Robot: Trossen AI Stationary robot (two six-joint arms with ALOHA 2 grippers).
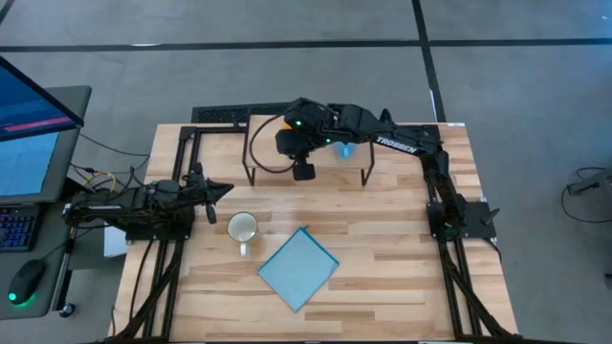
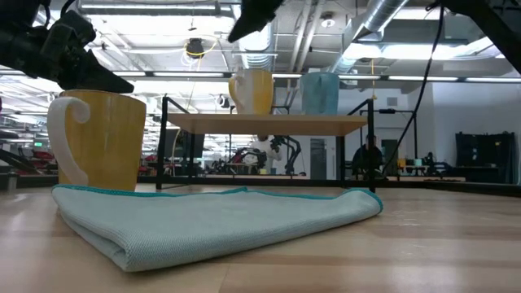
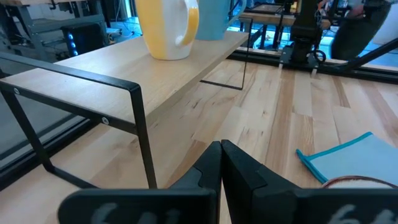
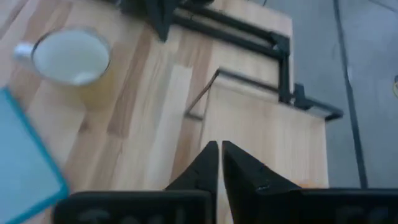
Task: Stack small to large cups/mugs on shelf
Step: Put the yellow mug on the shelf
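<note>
— Hovering above the small wood-topped shelf with thin black metal legs [image 1: 308, 162], the right gripper [image 4: 219, 152] points down at the shelf top, its two dark fingers [image 4: 202, 163] pressed together with nothing between them. What sits on the shelf?

— Two mugs: a yellow and white mug [image 2: 251, 91] and a light blue mug [image 2: 320, 93], side by side and upright in the low view. From above, only a sliver of the blue one shows past the right arm.

— And the third?

— A yellow mug with a white interior [image 1: 243, 229] stands upright on the wooden bench [image 1: 402, 239], in front of the shelf and off it, its handle toward the bench's front edge. A flat light-blue square cloth [image 1: 298, 268] lies just beside it, apart from it, turned at an angle.

— Where is the other arm?

— At the bench's left edge. The left gripper [image 3: 221, 155] is well above the bench, near the yellow mug and not touching it, aimed toward the shelf; its fingers [image 3: 244, 171] are closed together, holding nothing.
</note>
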